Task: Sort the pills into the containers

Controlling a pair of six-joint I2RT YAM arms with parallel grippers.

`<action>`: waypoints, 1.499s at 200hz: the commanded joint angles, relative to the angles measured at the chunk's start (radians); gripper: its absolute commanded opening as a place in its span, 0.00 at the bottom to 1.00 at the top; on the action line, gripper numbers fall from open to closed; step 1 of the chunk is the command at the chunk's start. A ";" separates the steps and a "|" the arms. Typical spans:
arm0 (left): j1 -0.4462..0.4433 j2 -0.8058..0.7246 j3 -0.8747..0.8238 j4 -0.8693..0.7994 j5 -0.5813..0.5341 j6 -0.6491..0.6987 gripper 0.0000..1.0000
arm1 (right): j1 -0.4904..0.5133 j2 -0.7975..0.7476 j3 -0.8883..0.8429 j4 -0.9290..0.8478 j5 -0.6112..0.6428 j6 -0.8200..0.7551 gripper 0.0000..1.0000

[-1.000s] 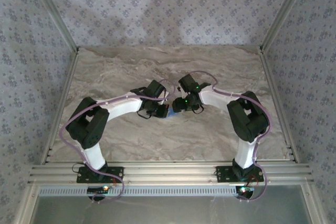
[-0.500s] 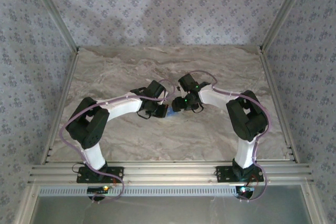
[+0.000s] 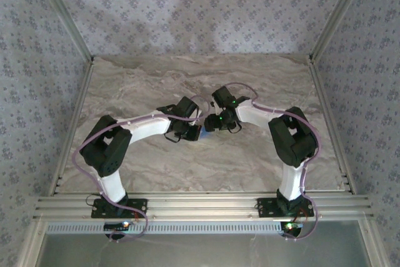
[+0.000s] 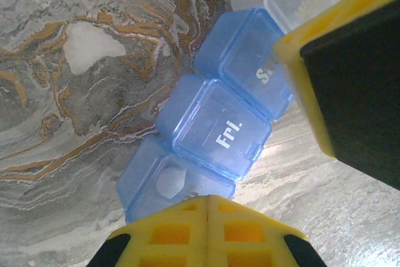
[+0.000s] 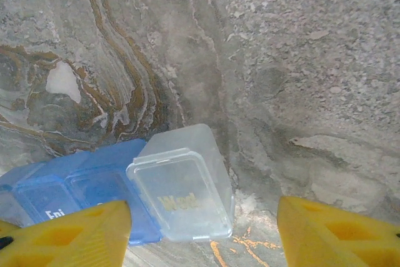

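Pill box (image 4: pixel 215 132) lids read "Fri." on a blue compartment and "Wed" on the clear compartment (image 5: pixel 181 186). The left gripper (image 4: pixel 208 207) has its jaws together; the right gripper (image 5: pixel 201 211) has its jaws wide apart.

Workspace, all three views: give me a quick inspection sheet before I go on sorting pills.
Surface: veined marble table, no spill seen.
Job's things: blue pill box lying flat, "Fri." lid shut; clear "Wed" compartment at its end; pale round shape inside the end blue compartment, perhaps a pill.
Clutter: nothing seen.
Grippers: left gripper at the box's blue end, fingers together; right gripper open over the "Wed" compartment.
Cables: lilac cable looped along each arm, no snag seen.
Surroundings: patterned walls; aluminium rail at the near edge.
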 commanded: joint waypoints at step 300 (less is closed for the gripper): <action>0.257 -0.713 -0.364 0.698 -0.617 0.435 0.98 | -0.433 -0.541 0.113 -0.088 0.177 -0.003 0.99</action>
